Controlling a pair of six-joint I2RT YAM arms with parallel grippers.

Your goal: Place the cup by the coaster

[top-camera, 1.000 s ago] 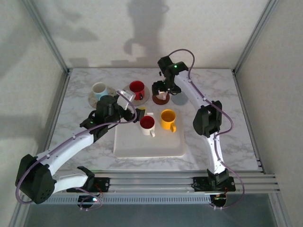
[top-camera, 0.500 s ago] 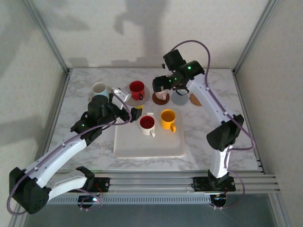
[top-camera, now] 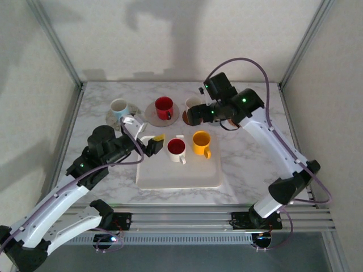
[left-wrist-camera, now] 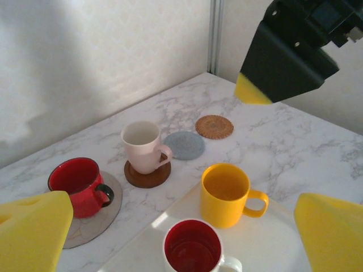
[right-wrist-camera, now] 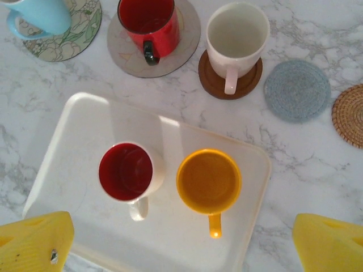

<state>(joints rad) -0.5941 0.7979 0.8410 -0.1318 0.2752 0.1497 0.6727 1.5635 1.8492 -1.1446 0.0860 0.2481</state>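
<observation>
Marble table (top-camera: 238, 170): yellow cup (right-wrist-camera: 209, 181) seen upright on tray (right-wrist-camera: 74, 130), handle turned toward near edge, beneath right gripper (right-wrist-camera: 181, 241), jaws spread wide, nothing held. Grey coaster (right-wrist-camera: 296, 90) bare, beyond-right of cup. Left gripper (left-wrist-camera: 181, 238) likewise spread, judged farther.

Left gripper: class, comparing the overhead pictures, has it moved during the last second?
Yes. The left gripper has shifted left and drawn back, from beyond the tray's far edge to its far-left corner.

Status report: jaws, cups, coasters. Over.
Left jaws open, right jaws open, both empty. Yellow cup, red-lined cup on tray. Grey coaster, woven coaster bare. Path looks clear.
</observation>
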